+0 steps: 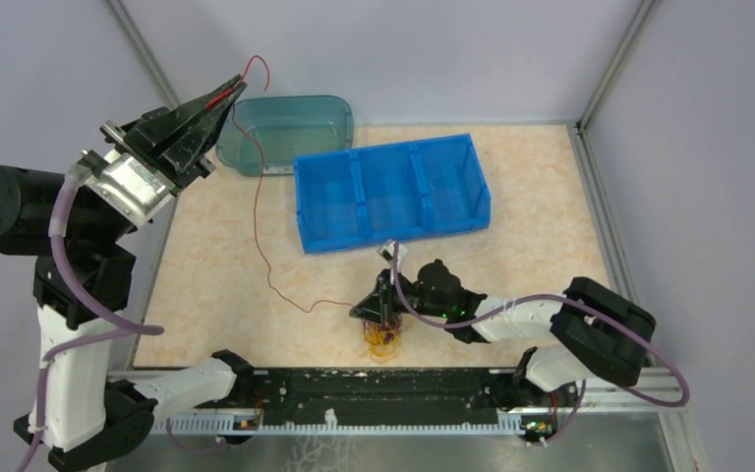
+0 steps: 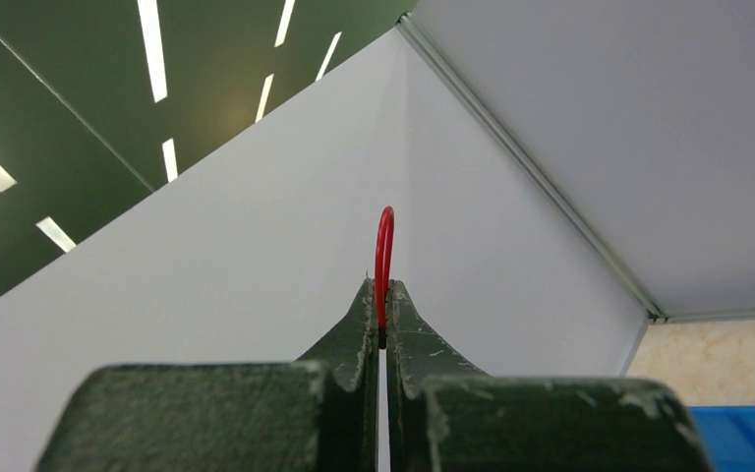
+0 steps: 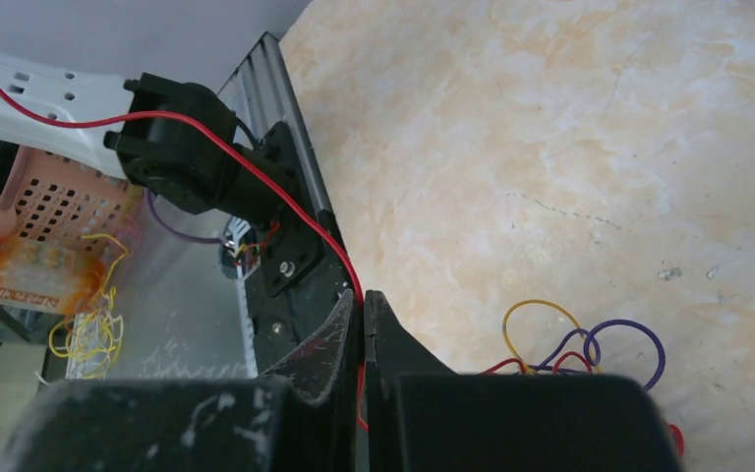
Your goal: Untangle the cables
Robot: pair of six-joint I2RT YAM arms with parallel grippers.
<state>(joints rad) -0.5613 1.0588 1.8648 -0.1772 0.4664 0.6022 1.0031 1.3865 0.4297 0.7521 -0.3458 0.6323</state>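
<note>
Enclosure around me: pale grey wall panels (image 1: 403, 49) on three sides, joined at the corners by aluminium posts (image 1: 609, 59), standing on a beige marbled tabletop (image 1: 541, 197) with faint scuffs. Over the top of the panels, a dark green ceiling (image 2: 59, 59) carries bright white strip lights (image 2: 152, 49). Beyond the near edge: a brushed metal sheet (image 1: 403, 452) and a pink perforated basket (image 3: 49, 206).

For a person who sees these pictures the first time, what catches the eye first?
A long red cable runs from the raised left pincer at the far left down across the table to the right pincer near the front edge; both are shut on it. Beside the right pincer lies a small clump of yellow, purple and red cables. A bright blue bin stands behind.
</note>
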